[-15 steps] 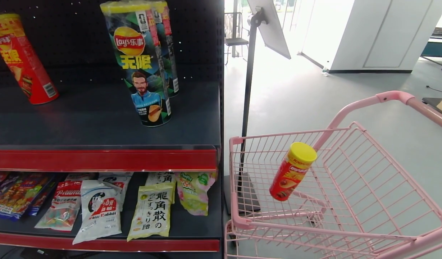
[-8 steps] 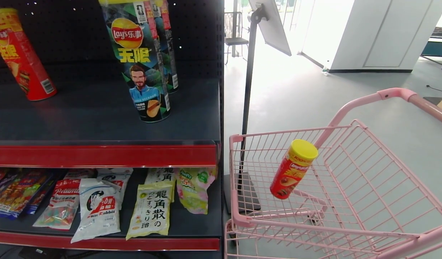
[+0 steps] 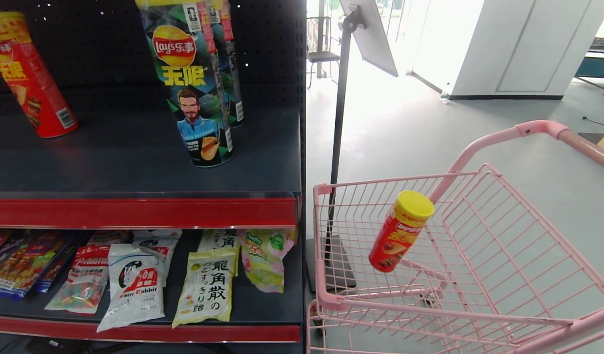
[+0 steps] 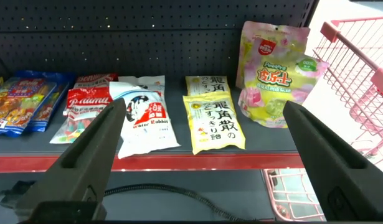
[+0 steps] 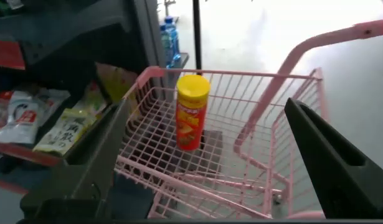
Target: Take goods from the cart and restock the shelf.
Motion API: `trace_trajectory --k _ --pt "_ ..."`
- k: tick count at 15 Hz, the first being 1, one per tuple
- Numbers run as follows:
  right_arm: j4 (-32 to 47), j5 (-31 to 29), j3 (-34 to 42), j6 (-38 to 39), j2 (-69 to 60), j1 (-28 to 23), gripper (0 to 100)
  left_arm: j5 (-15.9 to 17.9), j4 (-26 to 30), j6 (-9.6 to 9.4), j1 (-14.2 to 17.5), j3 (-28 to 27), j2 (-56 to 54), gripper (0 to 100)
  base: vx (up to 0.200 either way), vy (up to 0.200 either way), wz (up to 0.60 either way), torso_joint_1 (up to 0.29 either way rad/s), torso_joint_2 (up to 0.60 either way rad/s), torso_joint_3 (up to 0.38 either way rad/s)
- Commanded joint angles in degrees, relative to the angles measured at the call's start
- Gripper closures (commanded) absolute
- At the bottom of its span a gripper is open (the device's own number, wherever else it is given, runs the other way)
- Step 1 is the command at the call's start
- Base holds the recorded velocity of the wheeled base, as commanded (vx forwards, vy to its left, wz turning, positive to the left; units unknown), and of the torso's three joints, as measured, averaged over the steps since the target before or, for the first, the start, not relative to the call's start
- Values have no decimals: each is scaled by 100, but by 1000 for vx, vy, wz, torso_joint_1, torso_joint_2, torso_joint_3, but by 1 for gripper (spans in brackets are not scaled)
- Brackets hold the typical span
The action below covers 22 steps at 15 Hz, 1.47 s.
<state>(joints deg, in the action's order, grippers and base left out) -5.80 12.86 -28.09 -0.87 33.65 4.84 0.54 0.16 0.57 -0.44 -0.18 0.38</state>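
A red chip can with a yellow lid (image 3: pixel 401 232) leans upright inside the pink wire cart (image 3: pixel 322 255) on the right. The right wrist view looks down on the same can (image 5: pixel 191 112) in the cart (image 5: pixel 241 73), and my right gripper (image 5: pixel 210 158) hangs open above and short of it, holding nothing. The dark upper shelf (image 3: pixel 134 162) on the left carries a red can (image 3: pixel 29 73) at its far left and tall dark cans (image 3: pixel 193 88) near its right end. My left gripper (image 4: pixel 203 155) is open in front of the lower shelf, facing a yellow candy bag (image 4: pixel 217 121).
Snack bags (image 3: pixel 208 287) lie along the lower shelf behind a red lip (image 3: pixel 144 334). A black sign stand pole (image 3: pixel 338 123) rises between shelf and cart. There is bare shelf board between the red can and the dark cans. Open grey floor lies behind the cart.
The head camera moved slightly a second ago, shifting the near shelf and cart in the picture. The can, cart and shelf goods have not moved.
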Motion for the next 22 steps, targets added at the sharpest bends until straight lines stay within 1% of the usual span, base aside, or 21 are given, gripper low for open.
trace_trajectory --k 1,2,3,4,5,6,7,8,11,12,13,14,17,19,21,22 --pt "-193 911 -232 16 1874 193 0 -1 2 -5 0 1 6 0 0 0 0 0 0 0" --pt "-211 1491 -153 -203 2436 -229 0 -1 2 -5 0 1 6 0 0 0 0 0 0 0" --pt "-237 1957 -153 -933 3139 -862 0 -1 2 4 0 1 6 0 0 0 0 0 0 0" --pt "-281 2397 -180 -1768 3675 -1583 0 -1 2 4 0 1 6 0 0 0 0 0 0 0" --pt "-334 3029 -232 -2998 4370 -2101 0 -1 2 -5 0 1 6 0 0 0 0 0 0 0" --pt "-307 3249 -285 -3816 4827 -2145 0 -1 2 4 0 1 6 0 0 0 0 0 0 0" --pt "-307 3258 -347 -4150 5073 -2145 0 -1 2 4 0 1 6 0 0 0 0 0 0 0" --pt "-334 3311 -575 -4484 5618 -2101 0 -1 2 4 0 1 6 0 0 0 0 0 0 0" --pt "-316 3442 -1568 -4536 6646 -1855 0 -1 2 4 0 1 6 0 0 0 0 0 0 0" --pt "-316 3442 -1595 -4536 6673 -1846 0 -1 2 4 0 1 6 0 0 0 0 0 0 0" --pt "-334 3460 -2122 -4545 7200 -1565 0 -1 2 4 0 1 6 0 0 0 0 0 0 0" --pt "-343 3469 -2368 -4554 7490 -1512 0 -1 2 4 0 1 6 0 0 0 0 0 0 0" --pt "-334 3522 -2834 -4580 8052 -1389 0 -1 2 4 0 1 6 0 0 0 0 0 0 0" --pt "-351 3680 -3080 -4642 8413 -1117 0 -1 2 4 0 1 6 0 0 0 0 0 0 0" --pt "-343 3706 -3159 -4624 8492 -959 0 -1 2 -5 0 1 6 0 0 0 0 0 0 0" --pt "-343 3715 -3212 -4616 8492 -765 0 -1 2 4 0 1 6 0 0 0 0 0 0 0"
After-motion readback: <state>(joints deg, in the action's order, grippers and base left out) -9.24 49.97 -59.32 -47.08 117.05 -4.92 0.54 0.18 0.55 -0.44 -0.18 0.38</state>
